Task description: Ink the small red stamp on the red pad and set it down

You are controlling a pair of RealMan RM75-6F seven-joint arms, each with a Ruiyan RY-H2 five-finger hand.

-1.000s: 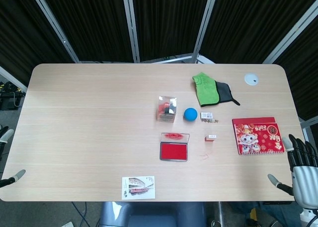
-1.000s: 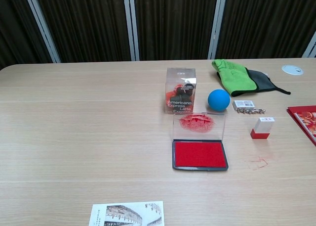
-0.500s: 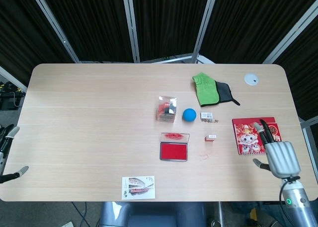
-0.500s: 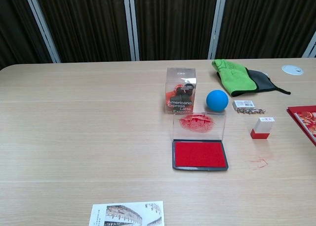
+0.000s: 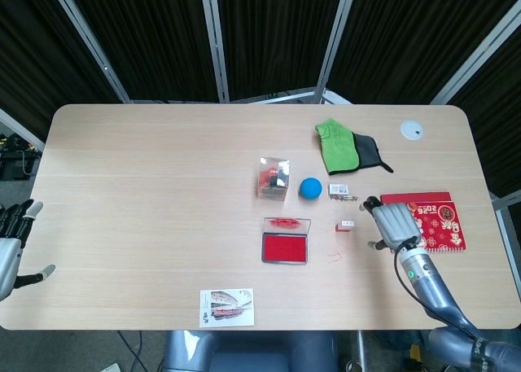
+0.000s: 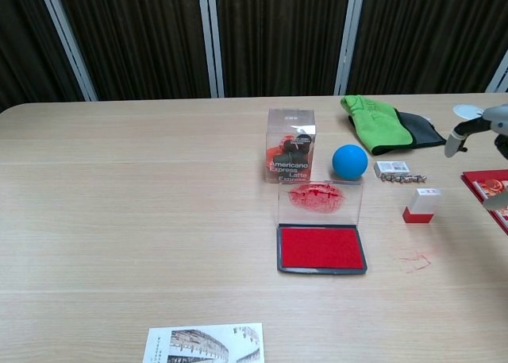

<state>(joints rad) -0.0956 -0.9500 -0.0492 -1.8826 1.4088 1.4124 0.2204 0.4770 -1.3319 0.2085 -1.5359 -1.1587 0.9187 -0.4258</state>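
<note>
Nearest the robot, a printed photo card (image 5: 227,307) lies flat by the front edge of the wooden surface (image 5: 146,193). Off the near left corner the left hand (image 5: 10,246) hangs beside the surface with its fingers (image 5: 24,215) spread and nothing in them. Farther in, the red ink pad (image 6: 321,248) lies open, its clear lid (image 6: 319,202) standing up behind it with red smears on it. To its right the small red stamp (image 6: 421,205) stands upright, apart from the pad, with faint red marks (image 6: 413,260) on the wood in front of it. The right hand (image 5: 392,224) hovers just beside the stamp, over the left edge of a red booklet (image 5: 435,221), fingers apart and holding nothing. Beyond lie a clear coffee box (image 6: 290,146), a blue ball (image 6: 350,161), a small chain (image 6: 401,172), a green and black cloth (image 6: 385,123) and a white disc (image 5: 412,129).
</note>
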